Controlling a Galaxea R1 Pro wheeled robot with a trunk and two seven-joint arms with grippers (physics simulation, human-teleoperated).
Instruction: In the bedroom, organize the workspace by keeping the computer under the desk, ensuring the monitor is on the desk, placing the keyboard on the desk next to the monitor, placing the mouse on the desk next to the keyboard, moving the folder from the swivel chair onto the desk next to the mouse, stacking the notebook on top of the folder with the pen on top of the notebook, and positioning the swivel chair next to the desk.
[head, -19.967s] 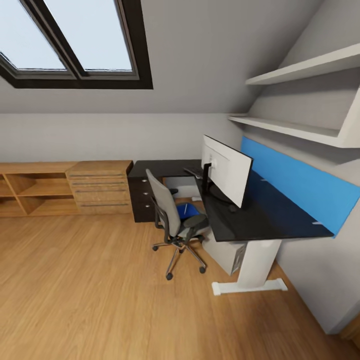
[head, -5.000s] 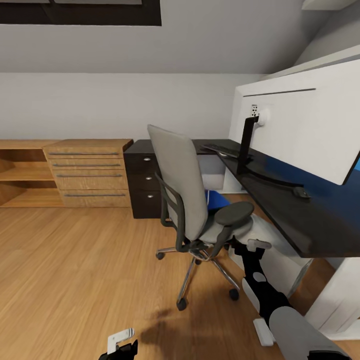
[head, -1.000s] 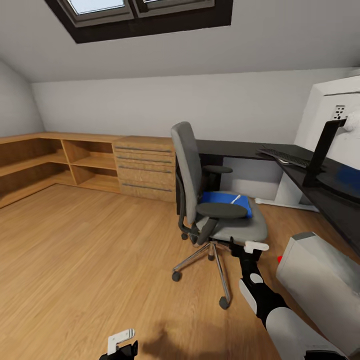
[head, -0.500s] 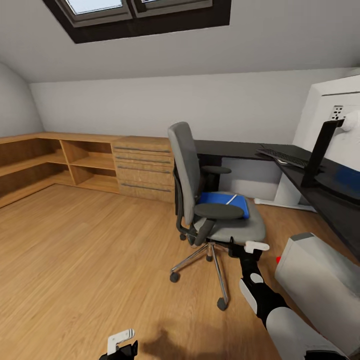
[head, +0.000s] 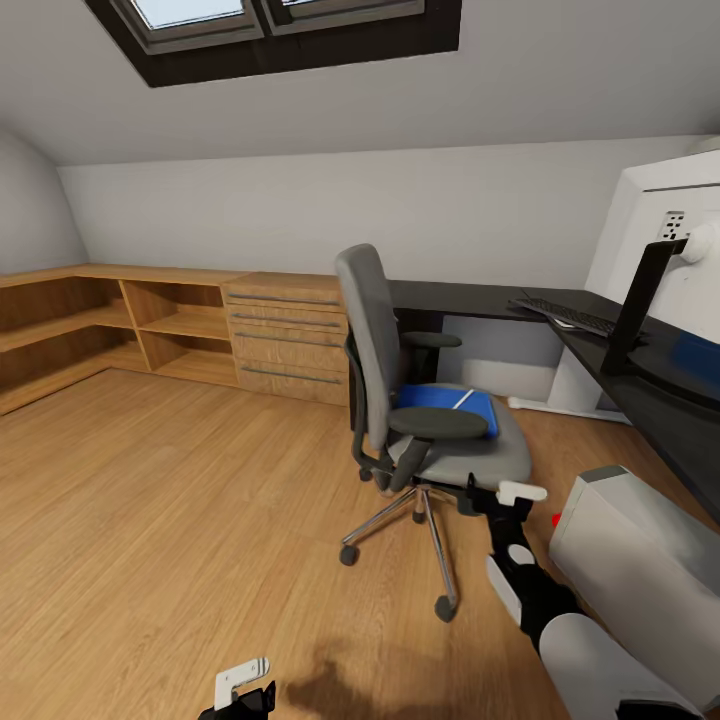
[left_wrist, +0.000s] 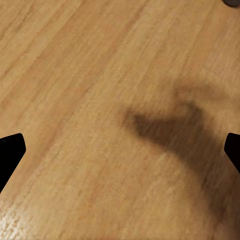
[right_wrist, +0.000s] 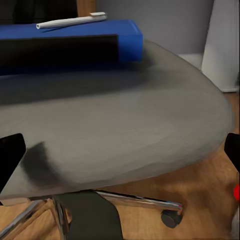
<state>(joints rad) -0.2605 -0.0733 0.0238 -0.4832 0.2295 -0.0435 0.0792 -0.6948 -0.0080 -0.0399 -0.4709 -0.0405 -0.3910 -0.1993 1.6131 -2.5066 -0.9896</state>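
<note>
**A:** Right gripper first: where is it, and is it carrying anything?

**B:** It hovers just in front of the grey-cushioned swivel chair, level with the seat's front edge. In the right wrist view its two dark fingertips sit at the far edges of the picture, so the jaws are spread wide with nothing between them. I'd say the arm is held low and forward so it can reach over the seat.

**A:** And what lies on the seat?

**B:** A flat bright blue folder with a black spine edge, and a thin whitish pen lying on top of it. I cannot make out the notebook.

**A:** The left gripper?

**B:** Low at the robot's side, above the bare wooden floor. Its fingertips are also at the far edges of its wrist view, so it is spread wide and empty.

**A:** The rest of the workspace?

**B:** A slim grey keyboard with black keys lies on the glossy black desk, beside the wide monitor with its white back. The light grey tower computer stands on the floor at the desk's edge.

**A:** Any change from half a second earlier?

**B:** Little. The right gripper has shifted slightly to the right; the chair looks unmoved.
</note>
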